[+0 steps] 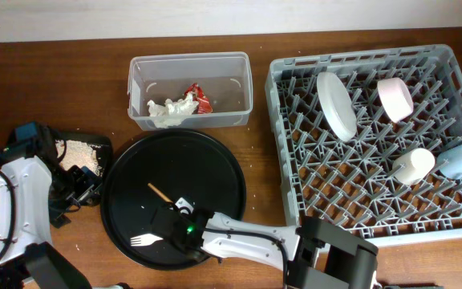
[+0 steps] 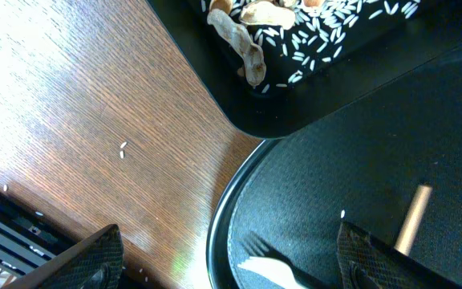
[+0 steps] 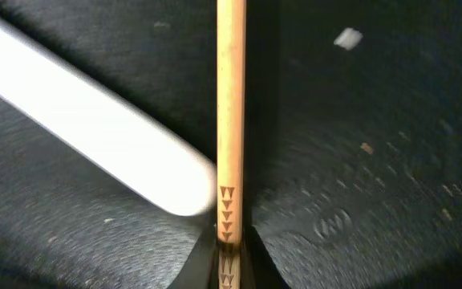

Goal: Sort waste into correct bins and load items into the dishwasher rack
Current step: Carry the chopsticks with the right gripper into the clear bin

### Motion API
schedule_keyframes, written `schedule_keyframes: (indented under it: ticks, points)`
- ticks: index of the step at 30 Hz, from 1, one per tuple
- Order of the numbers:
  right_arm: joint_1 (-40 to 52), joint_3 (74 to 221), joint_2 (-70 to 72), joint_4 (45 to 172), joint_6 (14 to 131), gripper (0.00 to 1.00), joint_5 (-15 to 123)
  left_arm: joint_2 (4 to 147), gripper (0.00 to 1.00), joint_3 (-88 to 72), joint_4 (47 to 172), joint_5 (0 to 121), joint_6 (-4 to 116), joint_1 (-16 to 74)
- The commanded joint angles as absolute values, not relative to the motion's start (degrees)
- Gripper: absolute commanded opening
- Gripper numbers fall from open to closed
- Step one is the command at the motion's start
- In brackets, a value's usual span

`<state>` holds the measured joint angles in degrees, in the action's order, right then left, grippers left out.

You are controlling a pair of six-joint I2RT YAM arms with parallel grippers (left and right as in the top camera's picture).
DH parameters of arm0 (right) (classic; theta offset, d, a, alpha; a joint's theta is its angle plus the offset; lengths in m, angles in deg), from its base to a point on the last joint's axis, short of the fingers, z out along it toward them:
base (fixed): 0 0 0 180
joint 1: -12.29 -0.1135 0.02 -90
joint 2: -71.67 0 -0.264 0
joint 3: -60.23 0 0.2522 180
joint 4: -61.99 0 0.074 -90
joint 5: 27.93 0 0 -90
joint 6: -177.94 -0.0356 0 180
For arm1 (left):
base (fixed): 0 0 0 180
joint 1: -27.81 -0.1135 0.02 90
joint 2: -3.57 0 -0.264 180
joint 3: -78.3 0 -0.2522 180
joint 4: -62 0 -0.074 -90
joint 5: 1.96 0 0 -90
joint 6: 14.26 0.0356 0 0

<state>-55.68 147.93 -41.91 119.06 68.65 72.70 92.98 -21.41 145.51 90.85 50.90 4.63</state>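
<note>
My right gripper [image 1: 175, 217] [image 3: 229, 255] is shut on a thin wooden chopstick [image 1: 160, 193] [image 3: 230, 112] low over the large round black tray [image 1: 215, 160]. The white fork [image 1: 145, 239] [image 3: 95, 136] lies on that tray just beside it. My left gripper [image 1: 77, 189] [image 2: 233, 263] is open and empty over the table at the round tray's left rim. The shallow black tray [image 1: 95, 141] [image 2: 263, 120] holds beige scraps [image 1: 80, 152]. The clear tub [image 1: 189, 120] holds white napkins [image 1: 171, 111] and the red-and-silver wrapper [image 1: 198, 97]. The grey rack [image 1: 295, 168] holds the plate [image 1: 337, 104], pinkish bowl [image 1: 395, 98], white cup [image 1: 413, 165] and light blue cup [image 1: 460, 159].
The fork [image 2: 271, 271] and chopstick [image 2: 413, 218] also show in the left wrist view. A few loose scrap grains [image 2: 123, 148] lie on the wooden table. The rack fills the right side; the tub stands at the back centre.
</note>
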Motion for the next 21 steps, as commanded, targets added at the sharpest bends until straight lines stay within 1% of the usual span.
schedule_keyframes:
  ticks: [1, 4, 8, 10, 12, 14, 16, 21]
  points:
    - [-53.75, 151.77, -39.68, 123.2, 62.0, 0.04, 82.36, 93.06, 0.85, -21.57, 145.65, 90.41, 51.4, 4.39]
    - [-47.74, 152.76, -33.06, 125.34, 59.79, 0.04, 82.84, 93.06, 0.84, -21.57, 145.69, 90.41, 51.42, 4.39]
    - [-35.33, 152.76, -21.89, 131.68, 59.95, 0.04, 82.65, 93.06, 0.84, -21.57, 145.73, 90.41, 51.42, 4.39]
    - [-28.01, 152.76, -18.48, 136.4, 63.07, 0.04, 80.63, 93.06, 0.85, -21.57, 145.71, 90.41, 51.42, 4.39]
    - [-22.26, 152.56, -18.42, 140.48, 67.47, 0.04, 76.09, 93.06, 0.85, -21.59, 145.67, 90.43, 51.42, 4.39]
    - [-17.27, 148.28, -18.42, 141.62, 69.52, 0.04, 72.94, 93.06, 0.85, -21.59, 145.69, 90.43, 51.42, 4.39]
    - [-15.55, 144.17, -18.42, 139.94, 69.96, 0.04, 71.54, 93.06, 0.85, -21.59, 145.67, 90.43, 51.42, 4.39]
    - [-15.39, 137.78, -18.44, 135.09, 70.55, 0.04, 69.73, 93.06, 0.85, -21.59, 145.69, 90.43, 51.42, 4.39]
